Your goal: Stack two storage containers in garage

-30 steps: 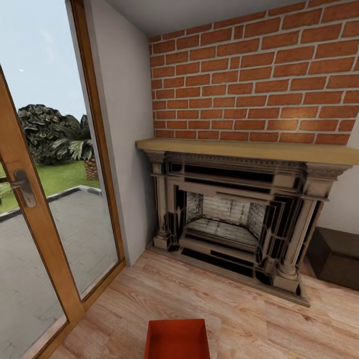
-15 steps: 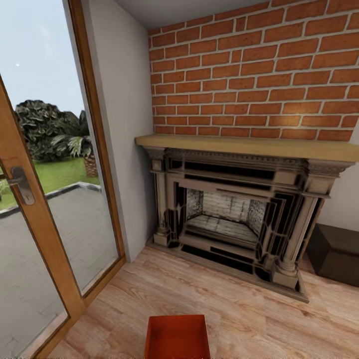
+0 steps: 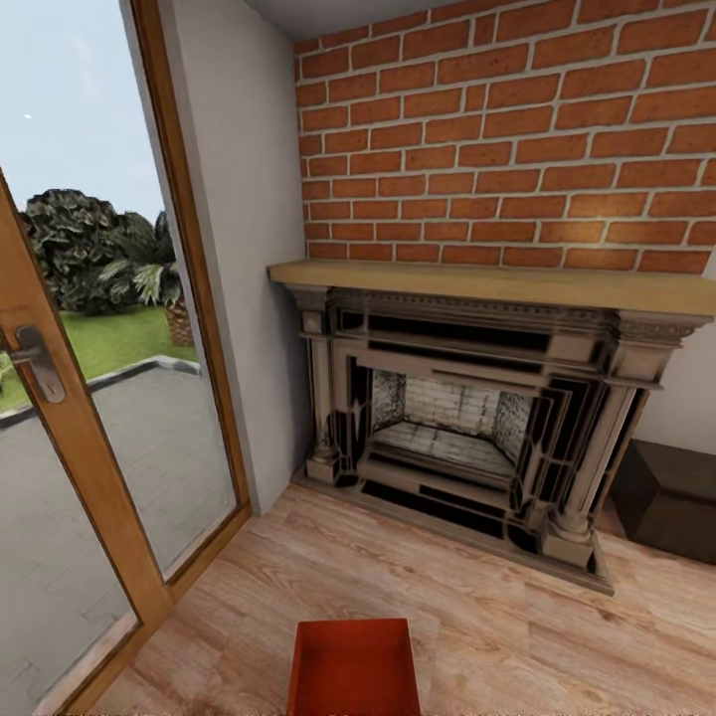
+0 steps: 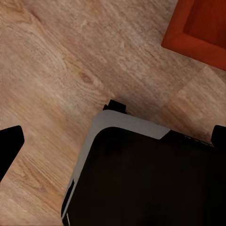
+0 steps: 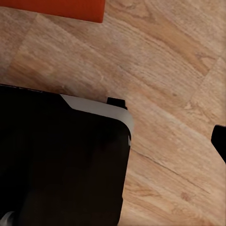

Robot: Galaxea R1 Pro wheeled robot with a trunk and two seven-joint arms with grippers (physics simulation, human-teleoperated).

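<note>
One red-orange storage container rests on the living room's light wood plank floor, at the near edge of the head view, open top up and empty inside. A corner of the storage container appears in the left wrist view, a strip of its wall in the right wrist view. My left gripper hangs open above the planks, its black fingertips far apart. My right gripper is open too, with one fingertip showing. Neither touches the bin. The garage is out of view.
A grey-beige ornate fireplace under red brick stands ahead. Wood-framed glass doors line the left side. A dark low box sits at the right of the hearth. My own black base is under both wrists.
The whole head picture has shifted: fireplace and bricks sit slightly higher and the container shows more fully, so the camera moved. Nothing in the room itself has moved.
</note>
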